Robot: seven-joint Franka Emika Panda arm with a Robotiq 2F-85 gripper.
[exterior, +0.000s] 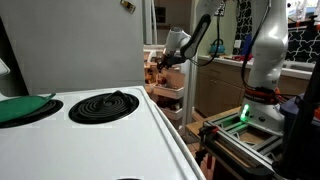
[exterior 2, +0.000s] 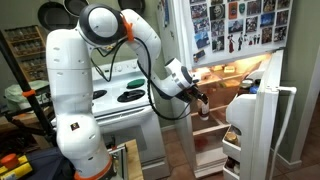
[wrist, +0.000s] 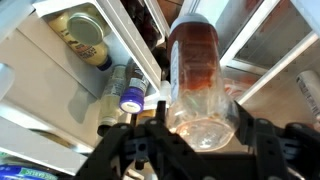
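The open refrigerator [exterior 2: 240, 72] fills the right of the frame in an exterior view, and the arm [exterior 2: 110, 25] is stretched toward it from the left. In the wrist view, the tool [wrist: 200, 125] is clenched around a bottle [wrist: 195, 70] of reddish-brown liquid at centre. The bottle is gripped and rests on no shelf. A gold-lidded jar [wrist: 131, 98] is seen at upper left.

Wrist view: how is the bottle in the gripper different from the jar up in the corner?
The bottle is clear with red-brown stuff inside; the jar looks pale yellow with a goldish lid. The bottle is clamped in the gripper; the jar stands apart, untouched. The bottle fills the middle of the view; the jar shows smaller. Both are round containers.
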